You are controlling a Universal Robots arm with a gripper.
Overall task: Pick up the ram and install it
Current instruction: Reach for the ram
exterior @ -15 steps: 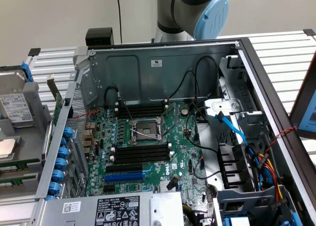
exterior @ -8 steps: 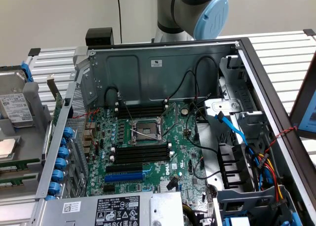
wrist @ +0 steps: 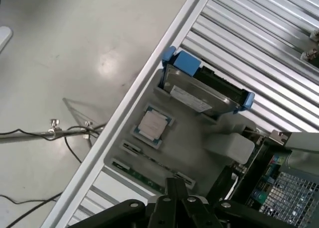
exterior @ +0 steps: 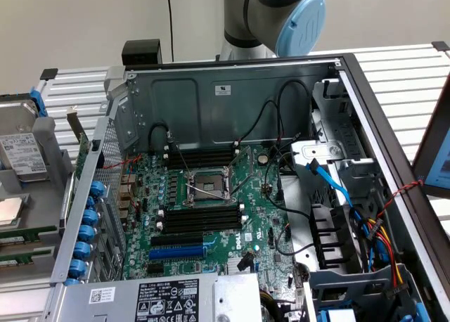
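Two long green ram sticks lie side by side in a grey tray (wrist: 199, 126). One stick (wrist: 149, 158) lies next to the CPU, the other (wrist: 132, 172) nearer the tray's edge. I cannot tell which is the task's ram. They also show at the exterior view's left, ram sticks (exterior: 24, 233). My gripper (wrist: 175, 188) shows by their near ends, shut, with nothing in it. The motherboard (exterior: 211, 195) lies in the open case, its long black slots (exterior: 202, 217) showing no green stick in them.
On the tray are a hard drive in a blue caddy (wrist: 199, 91) and a CPU (wrist: 152, 125). The case's metal walls (exterior: 225, 97), cables (exterior: 365, 223) and the drive cage surround the motherboard. The arm's base (exterior: 271, 16) stands behind the case. A slatted table (wrist: 259, 44) lies beyond.
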